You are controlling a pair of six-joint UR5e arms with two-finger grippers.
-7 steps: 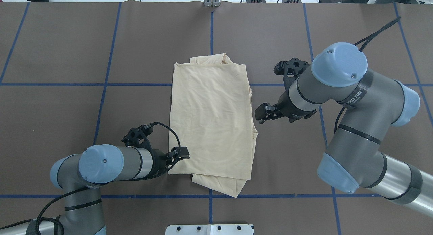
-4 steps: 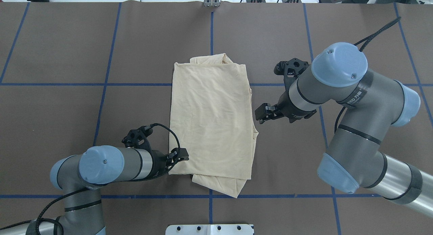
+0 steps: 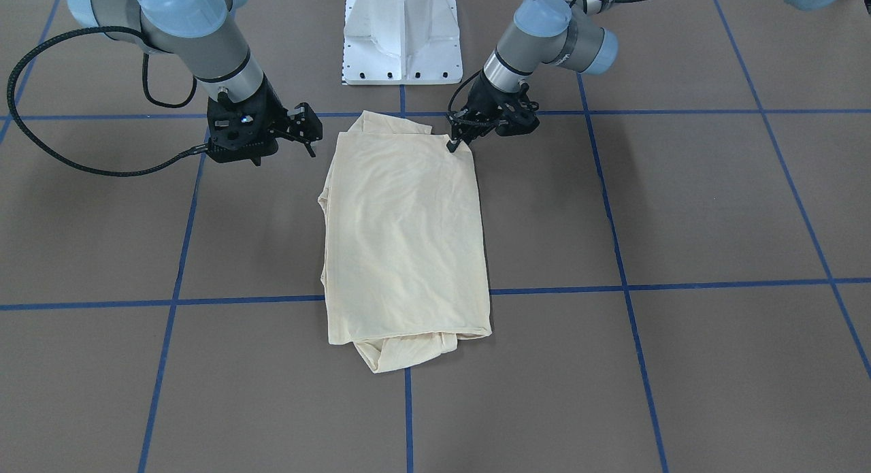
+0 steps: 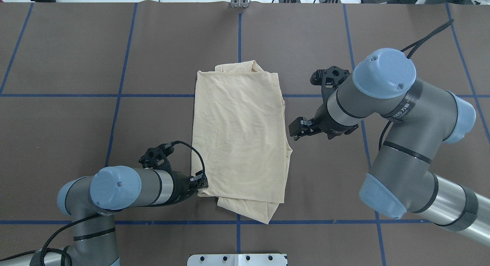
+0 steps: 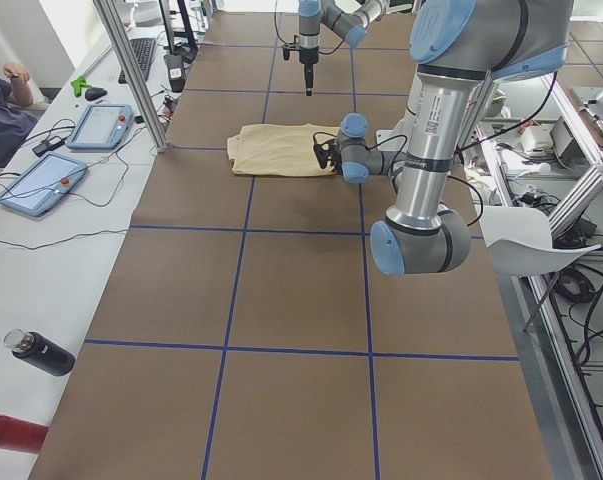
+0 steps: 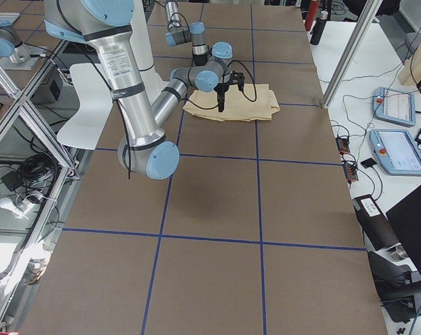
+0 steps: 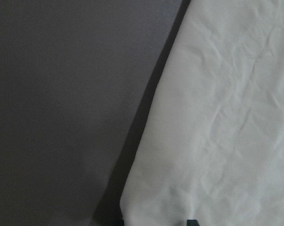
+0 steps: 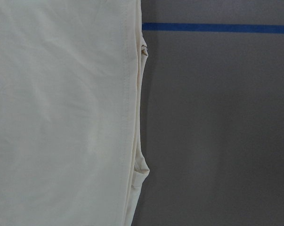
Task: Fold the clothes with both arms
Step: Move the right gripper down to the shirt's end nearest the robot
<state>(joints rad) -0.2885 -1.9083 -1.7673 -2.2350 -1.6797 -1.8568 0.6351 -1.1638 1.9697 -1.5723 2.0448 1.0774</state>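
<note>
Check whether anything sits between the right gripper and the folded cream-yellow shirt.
Nothing visible does. The right gripper hangs just off the thin cream-yellow folded shirt at its side edge, with only bare brown table mat between them.

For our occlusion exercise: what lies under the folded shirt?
On the shirt, lower cream folds poke out at both ends; a blue tape line runs beneath. The rest is hidden.

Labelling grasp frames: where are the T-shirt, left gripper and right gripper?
T-shirt (image 4: 239, 136): overhead view, middle of cloth.
left gripper (image 4: 202, 184): overhead view, between its fingertips.
right gripper (image 4: 294, 130): overhead view, between its fingertips.
</note>
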